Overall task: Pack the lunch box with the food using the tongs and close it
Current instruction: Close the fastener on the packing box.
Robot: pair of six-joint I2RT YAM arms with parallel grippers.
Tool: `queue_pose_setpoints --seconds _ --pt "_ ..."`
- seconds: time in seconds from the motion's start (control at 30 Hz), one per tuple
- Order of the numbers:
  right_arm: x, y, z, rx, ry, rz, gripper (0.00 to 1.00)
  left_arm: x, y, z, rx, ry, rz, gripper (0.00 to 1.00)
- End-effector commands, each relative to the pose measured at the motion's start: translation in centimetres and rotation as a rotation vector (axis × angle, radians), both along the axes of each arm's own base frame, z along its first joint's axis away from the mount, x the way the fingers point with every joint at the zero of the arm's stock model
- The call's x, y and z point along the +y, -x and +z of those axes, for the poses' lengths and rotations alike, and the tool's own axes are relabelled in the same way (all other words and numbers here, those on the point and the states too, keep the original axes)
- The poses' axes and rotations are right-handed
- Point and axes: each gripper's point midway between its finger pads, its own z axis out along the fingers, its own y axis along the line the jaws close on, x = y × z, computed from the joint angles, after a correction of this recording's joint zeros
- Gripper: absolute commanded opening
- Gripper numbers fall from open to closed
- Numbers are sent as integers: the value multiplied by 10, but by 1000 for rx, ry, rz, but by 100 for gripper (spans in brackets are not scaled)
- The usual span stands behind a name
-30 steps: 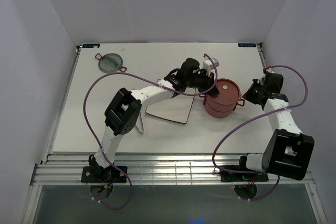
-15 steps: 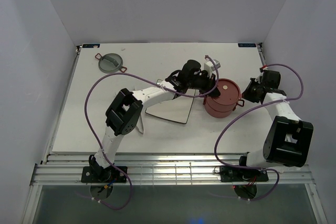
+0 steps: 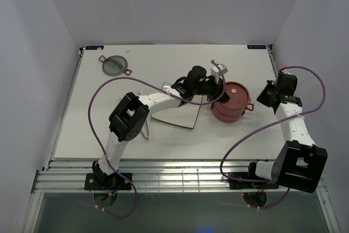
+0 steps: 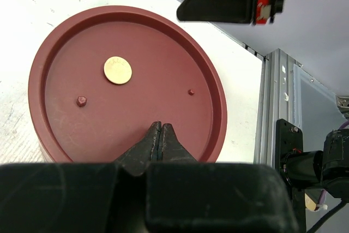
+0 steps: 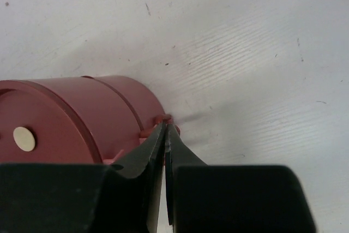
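Lost near rim of flat dusty-red disc lid (image 4: 131, 96) behind black left gripper (image 4: 161, 129) at frame bottom. Cut off round dusty-red stacked lunch box (image 5: 71, 113) at left edge, base buried under black right gripper (image 5: 165, 129).

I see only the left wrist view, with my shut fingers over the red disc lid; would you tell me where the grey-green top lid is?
Observer: The grey-green top lid lies at the far left corner of the table, far from the lunch box.
Operator: And the right gripper?
Observer: The right gripper is shut, empty, its tips beside the box's side handle.
Operator: Are both bowls stacked?
Observer: Yes, the right wrist view shows two red bowls, one on the other.
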Motion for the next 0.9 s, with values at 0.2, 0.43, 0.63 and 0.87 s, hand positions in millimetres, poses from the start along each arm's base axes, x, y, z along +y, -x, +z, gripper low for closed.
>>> queue_pose_setpoints --seconds 0.2,0.43,0.63,0.87 --pt "16 16 -73 136 -86 14 8 9 13 -12 47 -52 -12 0" --pt "18 4 -75 116 -89 42 8 9 13 -13 56 -50 -9 0" --pt "23 3 -87 140 -116 64 8 8 14 -12 59 -47 -9 0" --pt "31 -12 -93 131 -153 165 8 8 14 -11 60 -45 -5 0"
